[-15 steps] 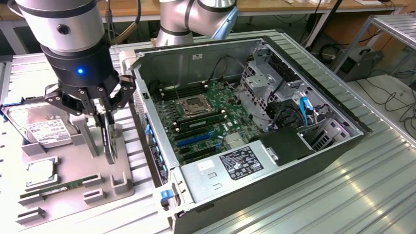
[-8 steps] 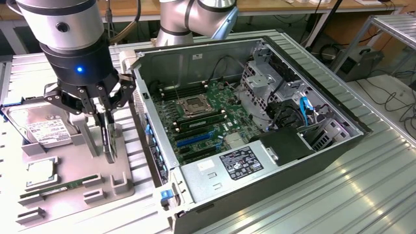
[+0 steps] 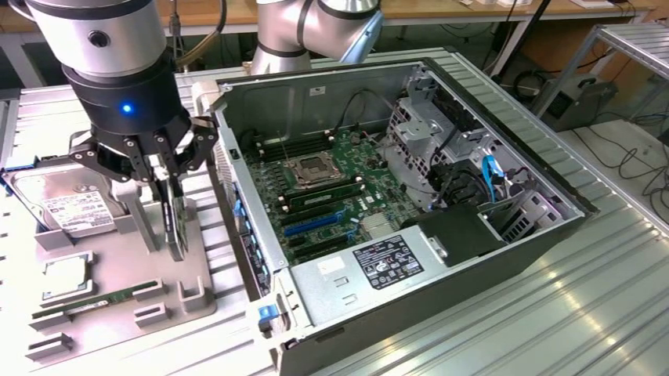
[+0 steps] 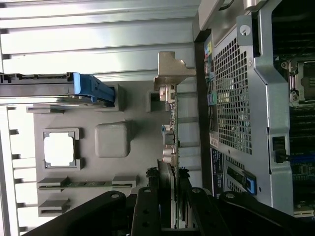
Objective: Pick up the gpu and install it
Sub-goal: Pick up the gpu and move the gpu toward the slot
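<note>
While the gripper (image 3: 160, 174) pinches the gpu (image 3: 175, 223) by its top edge, card upright over the tray (image 3: 157, 274) next to the case (image 3: 313, 86), we flag risks: thin grip lets it pivot or slip; bracket (image 4: 171, 69) may snag case wall.

end effector (image 3: 168, 188): you have it mostly black, with a blue light (image 3: 128, 108) glowing on the wrist above.
gpu (image 3: 178, 235): between the fingers, dark along its edge; your wrist view gives a silvery bracket.
hard drive (image 3: 63, 207): beside the end effector, silver with a white printed label.
RAM stick (image 3: 99, 301): green.
holder (image 3: 157, 274): plain pale grey under the end effector.
motherboard (image 3: 340, 184): green, with blue and black slots.
desk (image 3: 502, 313): silvery, ribbed in straight lines.
</note>
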